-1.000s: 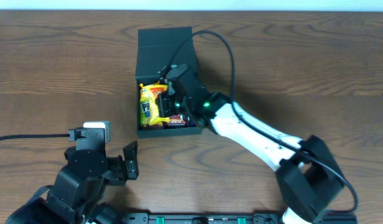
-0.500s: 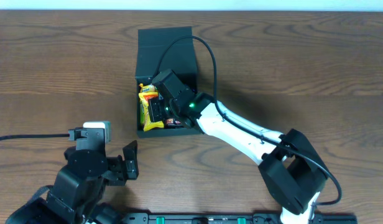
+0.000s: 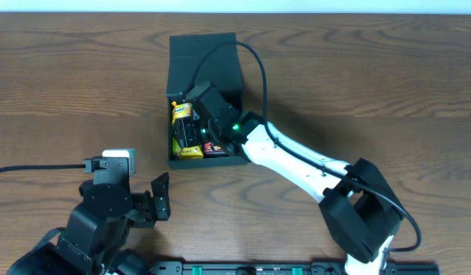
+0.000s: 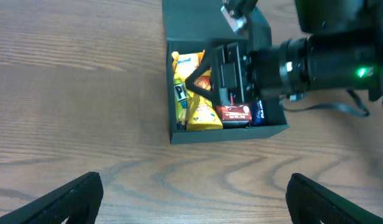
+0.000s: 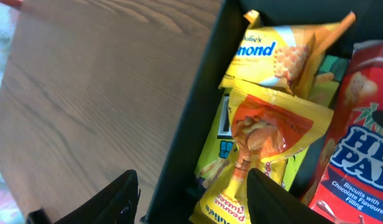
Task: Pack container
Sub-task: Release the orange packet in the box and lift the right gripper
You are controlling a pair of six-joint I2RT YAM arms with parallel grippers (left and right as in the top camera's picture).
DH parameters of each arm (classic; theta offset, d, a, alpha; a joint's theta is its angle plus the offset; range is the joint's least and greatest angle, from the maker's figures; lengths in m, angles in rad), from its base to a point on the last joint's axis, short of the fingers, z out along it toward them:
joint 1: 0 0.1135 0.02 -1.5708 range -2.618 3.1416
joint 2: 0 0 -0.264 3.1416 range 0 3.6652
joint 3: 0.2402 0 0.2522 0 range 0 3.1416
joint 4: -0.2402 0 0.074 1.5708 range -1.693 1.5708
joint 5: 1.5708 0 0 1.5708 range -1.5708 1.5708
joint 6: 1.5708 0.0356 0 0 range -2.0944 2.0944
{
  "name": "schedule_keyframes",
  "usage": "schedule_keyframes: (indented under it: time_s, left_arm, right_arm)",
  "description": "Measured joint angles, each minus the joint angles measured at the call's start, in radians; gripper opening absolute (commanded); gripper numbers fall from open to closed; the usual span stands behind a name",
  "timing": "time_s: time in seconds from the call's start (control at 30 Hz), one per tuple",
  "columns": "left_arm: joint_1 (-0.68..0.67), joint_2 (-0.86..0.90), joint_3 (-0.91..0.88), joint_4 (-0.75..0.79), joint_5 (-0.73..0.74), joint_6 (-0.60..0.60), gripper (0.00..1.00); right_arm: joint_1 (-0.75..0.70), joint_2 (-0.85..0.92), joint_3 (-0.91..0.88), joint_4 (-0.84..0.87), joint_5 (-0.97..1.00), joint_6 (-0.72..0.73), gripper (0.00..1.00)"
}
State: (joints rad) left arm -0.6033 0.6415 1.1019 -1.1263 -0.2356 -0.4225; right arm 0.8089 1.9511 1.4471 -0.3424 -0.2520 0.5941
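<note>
Hovering over the container (image 3: 205,57), the right gripper (image 5: 195,186) gapes empty — a yellow packet (image 5: 266,143) beneath it (apparently dropped for packing).

Wooden table (image 3: 388,84), dark brown grain, fills the frame. Pale strip (image 3: 235,5) along top edge. Black rail (image 3: 220,268) along bottom edge.

Packets (image 3: 186,139) in container (image 3: 205,65) — right fingers (image 5: 117,199) apparently above.

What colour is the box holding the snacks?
Matte dark teal-black; the box shows best in the overhead view.
</note>
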Motion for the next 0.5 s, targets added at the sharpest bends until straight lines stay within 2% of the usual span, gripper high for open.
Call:
schedule_keyframes:
  time_s: [0.2,0.5]
  left_arm:
    - [0.0,0.0,0.0,0.0,0.0,0.0,0.95]
    - [0.0,0.0,0.0,0.0,0.0,0.0,0.95]
  right_arm:
    - [-0.054,-0.047,0.064,-0.186,0.011,-0.05,0.54]
    - [-0.143,-0.101,0.111,-0.482,0.18,-0.065,0.52]
